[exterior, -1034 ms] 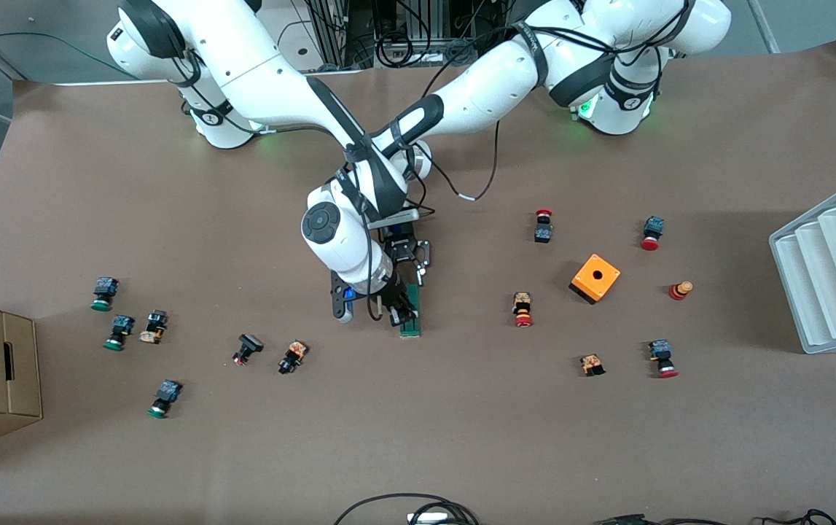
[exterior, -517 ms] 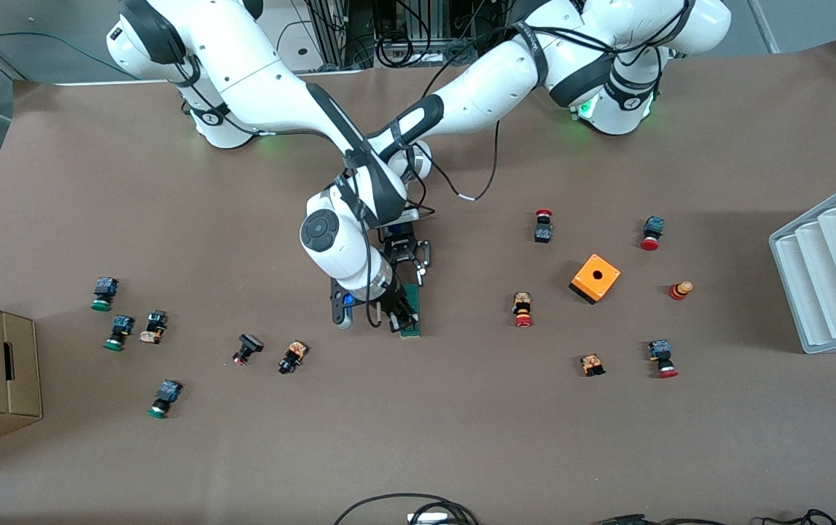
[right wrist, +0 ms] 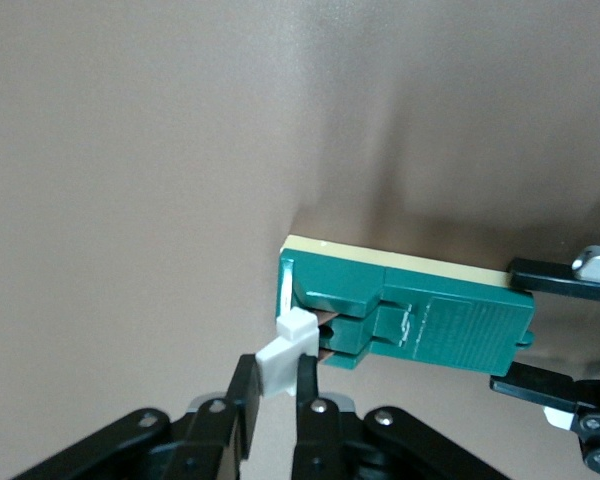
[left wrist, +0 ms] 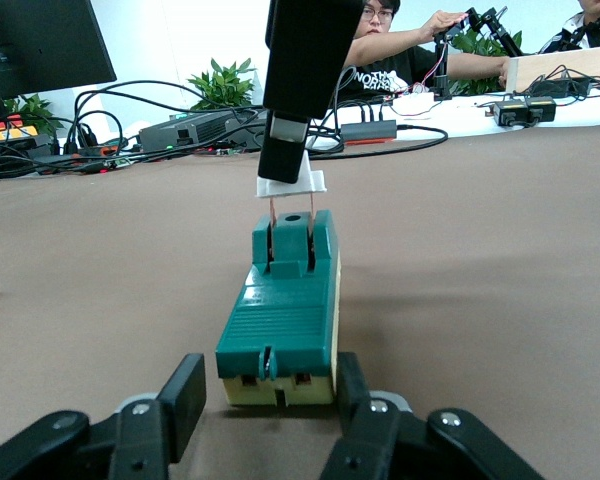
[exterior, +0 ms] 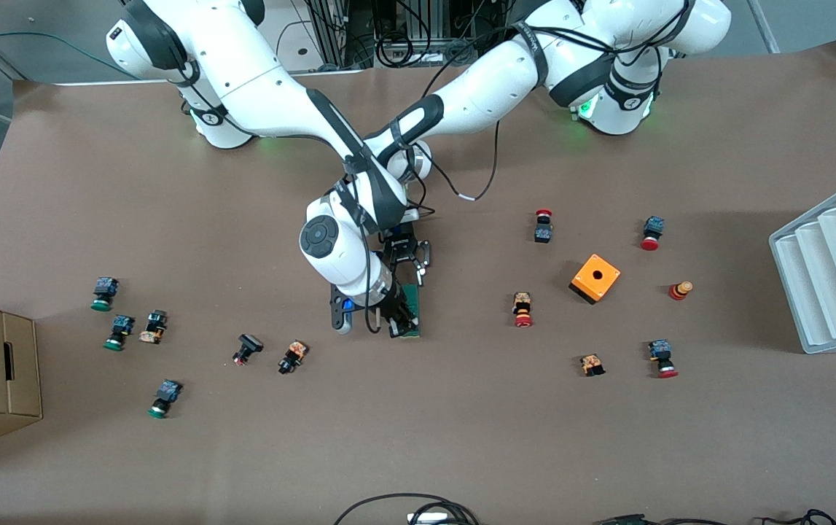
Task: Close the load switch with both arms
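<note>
In the middle of the brown surface [exterior: 461, 437] lies the load switch [exterior: 411, 312], a long green block with a cream bottom and a white lever [right wrist: 288, 350] at 1 end. Both arms [exterior: 476, 80] reach in and meet over it. The left hand [left wrist: 270, 410] sits low at the end of the switch that is farther from the front camera, and its 2 fingers [left wrist: 170, 400] are part open and stand at the 2 sides of the block without clamping it. The right hand [right wrist: 272, 395] comes down on the end nearer to the front camera, and its fingers are pinched tight on the white lever. The lever sticks up above the green body, so I think the switch is not closed yet. The step in hand looks like the close itself: 1 hand stays around the block while the 2nd one works the lever. The next move likely calls for the right hand to swing the lever down into the slot, slow and straight, while the left hand does not let the block slide or tip. In the front view the right arm's big white wrist covers most of the switch and both hands, so you only see a bit of green. I cannot see the metal parts inside the slot well, and I cannot tell how far the lever has to go. Small red and green buttons [exterior: 522, 309] and an orange box [exterior: 595, 278] lie well apart from the switch.
</note>
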You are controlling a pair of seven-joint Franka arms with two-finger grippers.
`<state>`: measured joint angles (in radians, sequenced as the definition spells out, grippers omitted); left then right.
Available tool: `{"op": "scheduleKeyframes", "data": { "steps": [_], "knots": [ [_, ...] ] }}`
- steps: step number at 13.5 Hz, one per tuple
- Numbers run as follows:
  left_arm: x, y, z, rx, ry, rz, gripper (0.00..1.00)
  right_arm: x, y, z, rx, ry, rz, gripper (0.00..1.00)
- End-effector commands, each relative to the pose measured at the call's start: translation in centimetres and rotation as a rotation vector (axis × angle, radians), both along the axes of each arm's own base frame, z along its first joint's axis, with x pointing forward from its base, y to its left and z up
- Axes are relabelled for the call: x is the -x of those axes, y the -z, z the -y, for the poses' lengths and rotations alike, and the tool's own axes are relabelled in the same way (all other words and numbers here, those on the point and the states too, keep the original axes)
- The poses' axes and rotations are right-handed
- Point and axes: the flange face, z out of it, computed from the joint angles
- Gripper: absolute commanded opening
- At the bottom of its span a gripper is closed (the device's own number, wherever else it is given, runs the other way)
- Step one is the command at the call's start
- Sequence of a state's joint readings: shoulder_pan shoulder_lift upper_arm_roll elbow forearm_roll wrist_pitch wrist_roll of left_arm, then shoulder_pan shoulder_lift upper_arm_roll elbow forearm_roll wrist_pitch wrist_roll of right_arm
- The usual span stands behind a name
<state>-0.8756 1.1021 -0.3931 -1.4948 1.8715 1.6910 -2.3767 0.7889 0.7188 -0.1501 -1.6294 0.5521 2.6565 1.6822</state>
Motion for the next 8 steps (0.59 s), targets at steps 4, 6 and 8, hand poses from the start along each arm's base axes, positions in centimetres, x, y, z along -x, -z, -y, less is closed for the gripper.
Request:
{"op": "scheduleKeyframes", "data": {
  "steps": [4,6,8],
  "knots": [
    [-0.02,0.72,0.21,-0.006,0.019,-0.035,0.61,-3.31,3.53,0.31,-0.002,0.015,0.071,0.2],
    [0.16,0.83,0.18,-0.009,0.02,-0.037,0.61,-3.66,3.32,0.74,-0.003,0.024,0.071,0.2],
    [0.13,0.89,0.1,-0.008,0.02,-0.039,0.61,-3.67,2.98,0.7,-0.008,0.028,0.066,0.21]
  ]
}}
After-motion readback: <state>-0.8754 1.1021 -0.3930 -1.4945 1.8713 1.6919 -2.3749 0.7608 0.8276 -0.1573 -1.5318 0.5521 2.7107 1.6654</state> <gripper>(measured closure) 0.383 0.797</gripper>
